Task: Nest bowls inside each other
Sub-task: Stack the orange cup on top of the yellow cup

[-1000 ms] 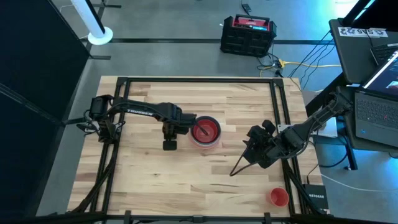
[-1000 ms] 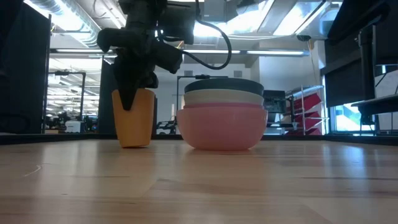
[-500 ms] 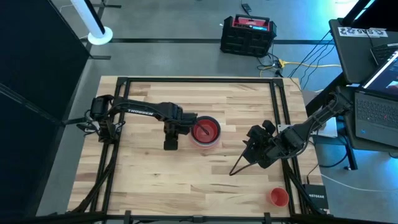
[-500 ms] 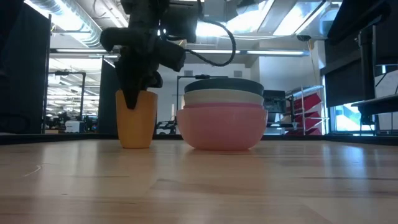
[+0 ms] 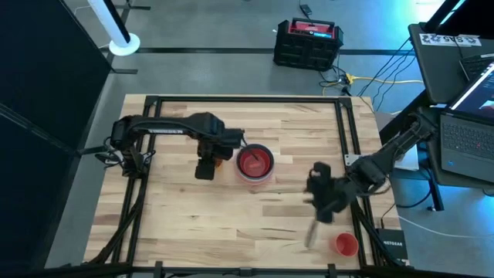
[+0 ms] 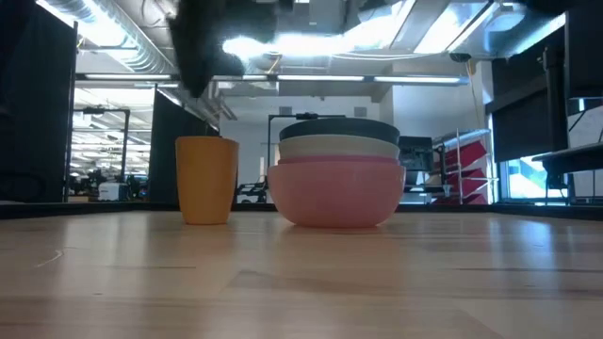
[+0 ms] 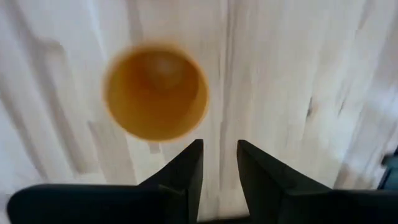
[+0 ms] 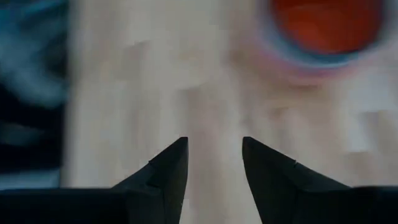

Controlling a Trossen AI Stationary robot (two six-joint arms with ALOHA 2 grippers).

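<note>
One stack of bowls (image 5: 255,163) sits mid-table (image 5: 185,224), red one on top, pale pink at the bottom in the low view; the orange cup (image 6: 207,179) stands just beside it, upright and free; left claw (image 7: 219,163) hangs above that cup, fingers a narrow gap apart, holding nothing; right claw (image 8: 214,155) is partly open and empty over bare wood, near the small red cup (image 5: 345,244) at the table's front corner.

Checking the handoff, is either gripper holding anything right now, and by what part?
Nothing is held. The left gripper hangs open above the orange cup; the right gripper is open over bare table.
</note>
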